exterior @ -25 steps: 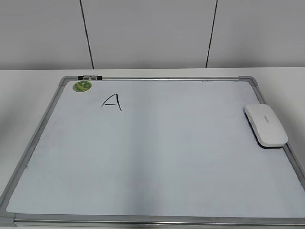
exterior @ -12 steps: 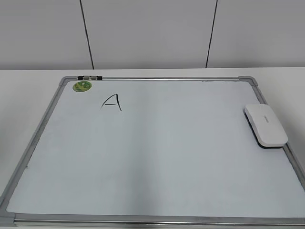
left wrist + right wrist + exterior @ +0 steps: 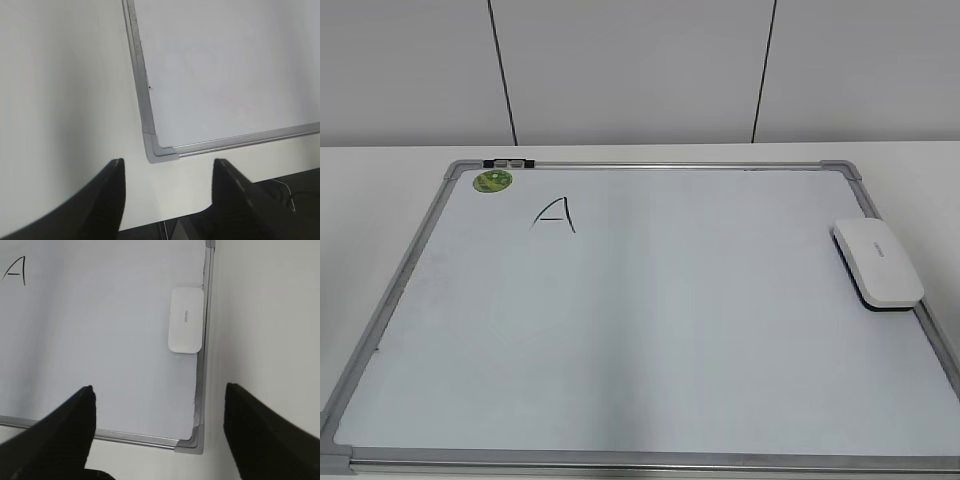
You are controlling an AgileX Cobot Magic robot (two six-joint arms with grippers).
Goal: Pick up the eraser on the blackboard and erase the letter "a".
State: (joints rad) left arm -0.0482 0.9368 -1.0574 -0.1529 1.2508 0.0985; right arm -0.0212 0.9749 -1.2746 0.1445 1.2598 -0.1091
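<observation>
From the front, the board (image 3: 650, 310) lies flat on a white table (image 3: 380, 175), filling most of the view. The eraser (image 3: 878, 262) sits at about 3 o'clock on the board, hard against the right frame rail, its long side running along the rail. The only letter (image 3: 553, 214) on the board is an angular capital "A" in black marker at about 10 o'clock, just below and right of the green sticker (image 3: 492, 181) in the far-left corner. No arm shows here.

The left wrist camera looks down on one grey corner cap (image 3: 159, 151) of the board and bare table beside it. The left gripper (image 3: 167, 172) hangs above that corner, its two dark fingers partly open, holding nothing.

The right wrist camera shows the eraser (image 3: 186, 320) at 12 o'clock, lying against the frame, with the letter (image 3: 15, 271) at 10 o'clock. The right gripper (image 3: 159, 400) has its fingers wide apart, empty, well short of the eraser.
</observation>
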